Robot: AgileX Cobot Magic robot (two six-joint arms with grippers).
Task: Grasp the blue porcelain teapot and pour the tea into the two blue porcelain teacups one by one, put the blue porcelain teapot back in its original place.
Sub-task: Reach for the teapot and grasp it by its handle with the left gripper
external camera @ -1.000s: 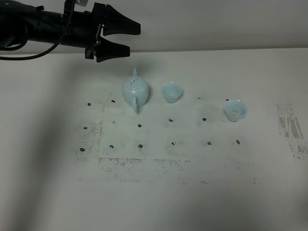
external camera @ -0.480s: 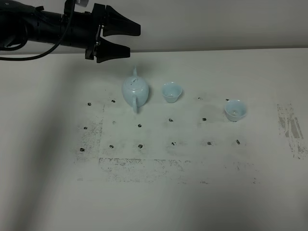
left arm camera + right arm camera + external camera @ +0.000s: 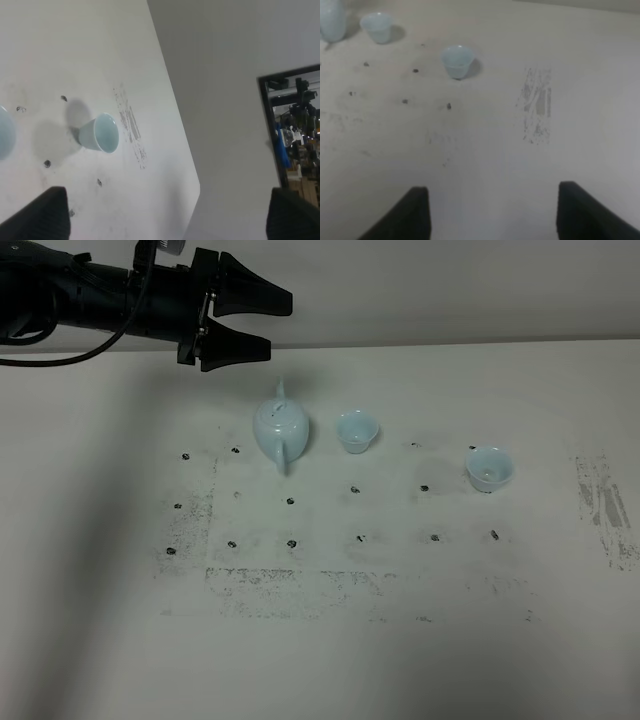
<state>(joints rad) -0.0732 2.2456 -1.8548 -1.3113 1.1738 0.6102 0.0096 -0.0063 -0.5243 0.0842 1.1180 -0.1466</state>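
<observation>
teapot (image 3: 280, 427): upright on the desk (image 3: 450, 660), nothing touching it
first cup (image 3: 356, 430): just right of the teapot
second cup (image 3: 489, 468): further right, on its own
left tool (image 3: 279, 324): spread wide, empty, up behind the teapot
right tool (image 3: 495, 215): spread too, empty

Robotics lab test bench.
A cabled black left gripper (image 3: 280, 324) hangs at 10 o'clock over a white table (image 3: 500, 660) marked with a grid of worn ink dots (image 3: 291, 502), scuffs (image 3: 605, 510) at 3 o'clock. The left wrist view catches a dark-framed opening (image 3: 295, 130) onto cluttered equipment.
</observation>
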